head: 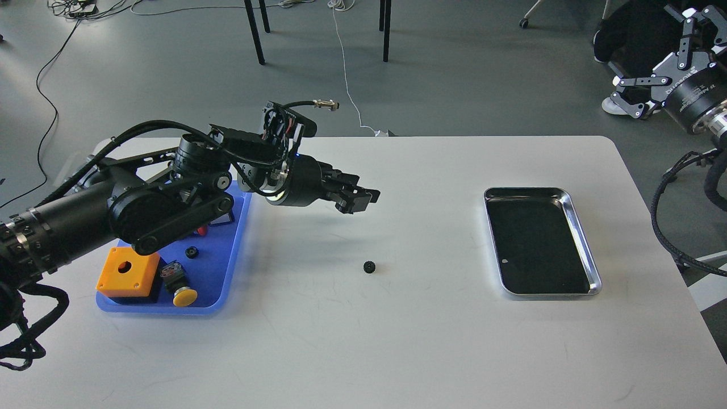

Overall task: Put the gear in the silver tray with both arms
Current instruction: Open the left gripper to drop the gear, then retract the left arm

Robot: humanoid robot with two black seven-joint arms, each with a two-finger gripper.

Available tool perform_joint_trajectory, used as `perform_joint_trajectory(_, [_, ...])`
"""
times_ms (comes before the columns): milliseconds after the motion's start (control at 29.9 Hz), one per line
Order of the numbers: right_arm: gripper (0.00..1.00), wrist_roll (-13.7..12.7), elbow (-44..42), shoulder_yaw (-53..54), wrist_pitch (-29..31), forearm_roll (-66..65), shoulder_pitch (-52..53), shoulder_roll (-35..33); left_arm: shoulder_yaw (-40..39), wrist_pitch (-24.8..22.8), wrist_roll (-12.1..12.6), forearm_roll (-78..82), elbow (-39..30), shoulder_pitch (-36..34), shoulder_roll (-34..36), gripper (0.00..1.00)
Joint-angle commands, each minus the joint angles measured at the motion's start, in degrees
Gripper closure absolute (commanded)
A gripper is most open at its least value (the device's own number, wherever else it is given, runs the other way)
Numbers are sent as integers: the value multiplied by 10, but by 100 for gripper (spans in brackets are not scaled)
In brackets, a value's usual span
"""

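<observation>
On the bare table between the trays lies the gear (370, 266), small enough to skid from our left gripper (359, 200), whose finger spacing we cannot tell.

The gear (370, 266) is small, black and toothed; it lies alone on the bare white table (397, 341), near the middle, between the blue tray (238, 238) at the left and the silver tray (579, 238) at the right, and well apart from both. The silver tray is a shiny metal rectangle with rounded corners and a raised rim. Its bottom is dark and reflective with nothing on it, and it lies flat near the right edge of the table.
</observation>
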Motion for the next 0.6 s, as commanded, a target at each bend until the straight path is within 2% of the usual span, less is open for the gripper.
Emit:
perform_joint_trajectory(0, [0,1,1,-111,0,-3,88,-3,-33,3,-5,-152,16,4,54,19])
perform_joint_trajectory(67, [0,1,1,-164,0,-9,134,1,-35,3,-6,-243,16,4,92,13])
perform_joint_trajectory(301, [0,2,33,-338,0,-89,304,21,-36,0,-15,-494,-16,28,203,11])
perform_joint_trajectory(568, [1,5,80,-512,0,-240,425,165,-36,0,-49,-529,-14,70,236,9])
